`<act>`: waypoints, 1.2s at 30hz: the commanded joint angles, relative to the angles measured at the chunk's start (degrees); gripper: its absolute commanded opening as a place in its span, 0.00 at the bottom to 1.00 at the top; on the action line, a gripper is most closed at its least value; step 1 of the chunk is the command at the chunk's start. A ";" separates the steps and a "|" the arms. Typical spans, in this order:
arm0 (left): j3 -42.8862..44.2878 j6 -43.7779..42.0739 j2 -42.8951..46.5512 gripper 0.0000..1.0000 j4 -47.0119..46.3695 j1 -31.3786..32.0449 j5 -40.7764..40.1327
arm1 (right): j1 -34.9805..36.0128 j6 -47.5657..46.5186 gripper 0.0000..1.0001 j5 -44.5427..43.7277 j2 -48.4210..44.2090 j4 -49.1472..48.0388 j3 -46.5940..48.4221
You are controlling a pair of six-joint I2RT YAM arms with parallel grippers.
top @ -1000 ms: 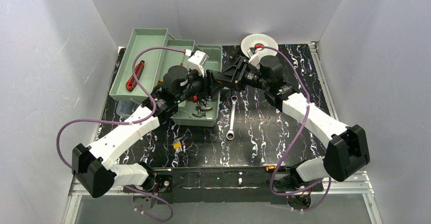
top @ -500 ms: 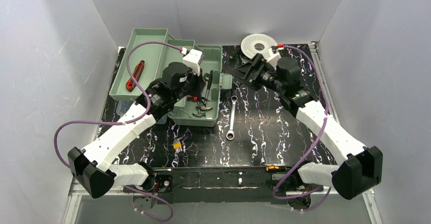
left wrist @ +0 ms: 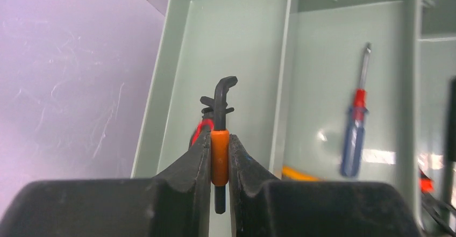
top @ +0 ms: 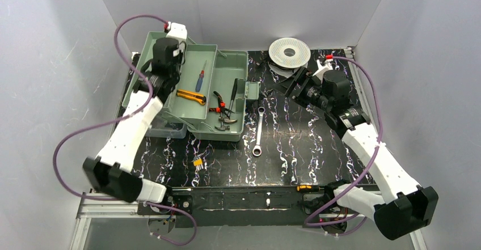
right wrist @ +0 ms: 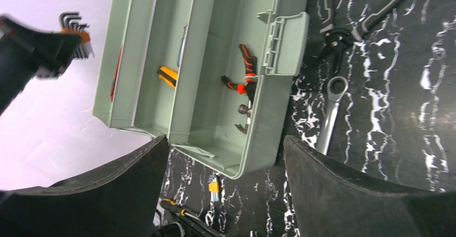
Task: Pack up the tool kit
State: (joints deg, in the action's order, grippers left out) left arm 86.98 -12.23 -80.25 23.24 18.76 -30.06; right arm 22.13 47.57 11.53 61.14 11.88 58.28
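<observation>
- Toolbox stands open at the far left of the table in the top view, with its outer tray just beside the left wall. Your open room is the marbled tabletop to its right. A wrench lies there near the box's right wall, and a white spool sits at the far edge.
- In the same view, the middle tray holds a screwdriver and a yellow knife. The deep compartment holds red-handled pliers and a hammer. Your right gripper hangs spread wide between box and spool, touching nothing.
- In the left wrist view, your left gripper is pinching the orange holder of a hex key set above the outer tray. The tray's walls run close on both sides, and the screwdriver lies one tray to the right.
- In the right wrist view, your fingers stand far apart with nothing between them. Beyond them you see the box's latch and the wrench on the table just beside that wall.
</observation>
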 commanded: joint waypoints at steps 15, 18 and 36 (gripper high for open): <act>19.83 1.37 -22.48 0.94 8.54 -6.88 5.95 | -0.68 -15.76 0.86 -19.45 -11.88 15.38 -10.35; 21.09 4.58 -18.16 0.98 12.93 -4.90 11.45 | -0.69 -17.03 0.86 -20.93 -8.22 17.34 -8.89; -14.08 24.68 14.69 0.98 6.67 12.67 34.46 | -1.18 -32.45 0.86 -27.14 -5.06 12.11 -11.24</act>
State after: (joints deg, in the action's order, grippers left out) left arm 82.11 7.09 -69.12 33.34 29.65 -3.36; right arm 21.47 20.18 -13.61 57.82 27.44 48.01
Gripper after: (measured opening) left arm 0.981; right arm 0.853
